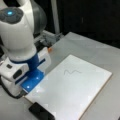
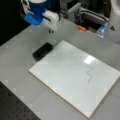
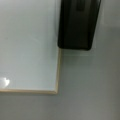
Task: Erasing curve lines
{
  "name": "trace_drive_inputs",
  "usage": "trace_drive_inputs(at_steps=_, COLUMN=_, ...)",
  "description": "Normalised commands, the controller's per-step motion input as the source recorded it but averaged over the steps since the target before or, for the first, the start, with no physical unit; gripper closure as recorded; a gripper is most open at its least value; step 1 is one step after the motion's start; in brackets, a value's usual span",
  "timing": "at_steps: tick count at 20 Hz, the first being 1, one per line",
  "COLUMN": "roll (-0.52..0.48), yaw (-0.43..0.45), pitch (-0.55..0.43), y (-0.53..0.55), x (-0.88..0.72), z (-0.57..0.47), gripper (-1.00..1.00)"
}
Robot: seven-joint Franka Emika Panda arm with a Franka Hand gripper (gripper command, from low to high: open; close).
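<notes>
The curve lines are a thin dark wavy squiggle on the white board, and they show whole in both front views. In a front view the curve lines sit near the right side of the board. A black eraser block lies on the table by the board's left corner. My gripper hangs above the table just beyond the eraser, holding nothing that shows. The wrist view looks down on the eraser beside the board's corner; no fingers show there.
The grey table surrounds the board. A small orange object lies near the table's far edge, also visible as the orange object. Metal framing stands behind it. A bright glare spot sits on the board above the squiggle.
</notes>
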Motion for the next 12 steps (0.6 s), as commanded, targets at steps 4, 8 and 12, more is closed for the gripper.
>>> trace_drive_inputs(at_steps=4, roll=0.045, yaw=0.161, pitch=0.092, y=-0.23, x=0.23, z=-0.07, gripper=-1.0)
trace_drive_inputs(at_steps=8, roll=0.105, yaw=0.128, pitch=0.08, y=-0.25, x=0.22, z=-0.1, gripper=-1.0)
trace_drive_inputs(at_steps=12, roll=0.122, yaw=0.119, pitch=0.09, y=-0.28, x=0.21, z=-0.09, gripper=-1.0)
